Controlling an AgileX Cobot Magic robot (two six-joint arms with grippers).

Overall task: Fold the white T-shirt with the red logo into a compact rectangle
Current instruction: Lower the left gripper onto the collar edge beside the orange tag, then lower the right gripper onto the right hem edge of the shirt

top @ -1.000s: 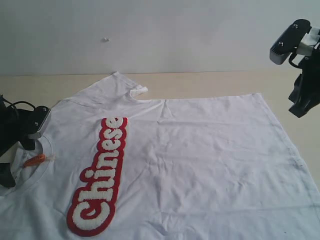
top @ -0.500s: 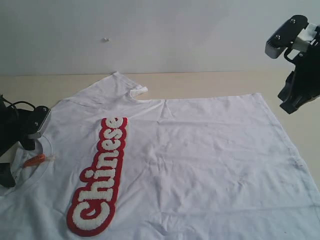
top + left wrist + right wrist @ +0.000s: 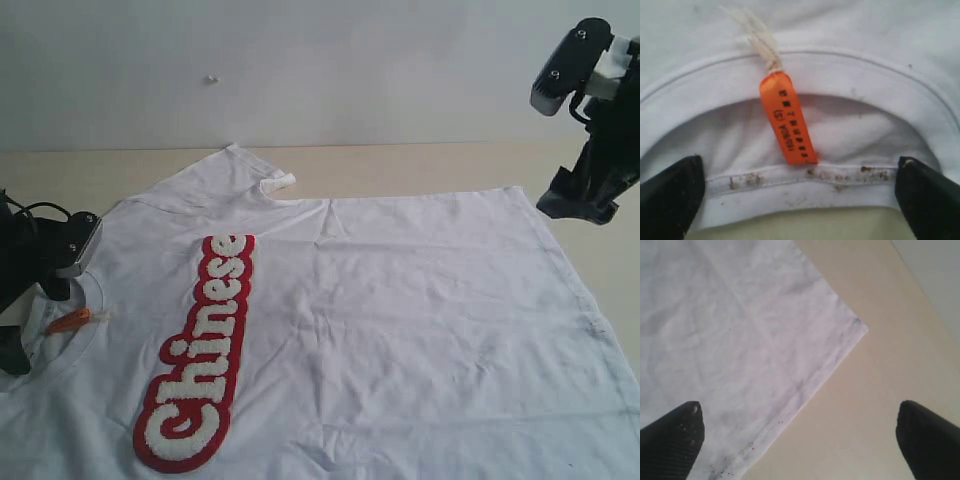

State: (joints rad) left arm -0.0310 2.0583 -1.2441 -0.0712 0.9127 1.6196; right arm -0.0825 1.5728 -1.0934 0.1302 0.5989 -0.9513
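Note:
The white T-shirt [image 3: 400, 300] lies spread flat on the table, collar to the left and hem to the right. Its red logo [image 3: 200, 345] with white letters "Chinese" runs along the chest. An orange neck tag [image 3: 68, 321] [image 3: 787, 117] sits in the collar [image 3: 805, 182]. My left gripper [image 3: 800, 200] [image 3: 15, 335] hovers open over the collar's back edge, fingers apart on either side. My right gripper [image 3: 800, 440] [image 3: 580, 205] hangs open in the air above the far hem corner [image 3: 860, 327] [image 3: 517, 188], holding nothing.
The beige table [image 3: 420, 165] shows beyond the shirt and to its right [image 3: 890, 365]. A grey-white wall [image 3: 350, 70] rises behind. One sleeve [image 3: 240, 165] lies partly folded at the far edge.
The right gripper has opened above the far hem corner. The left arm and the shirt have stayed still.

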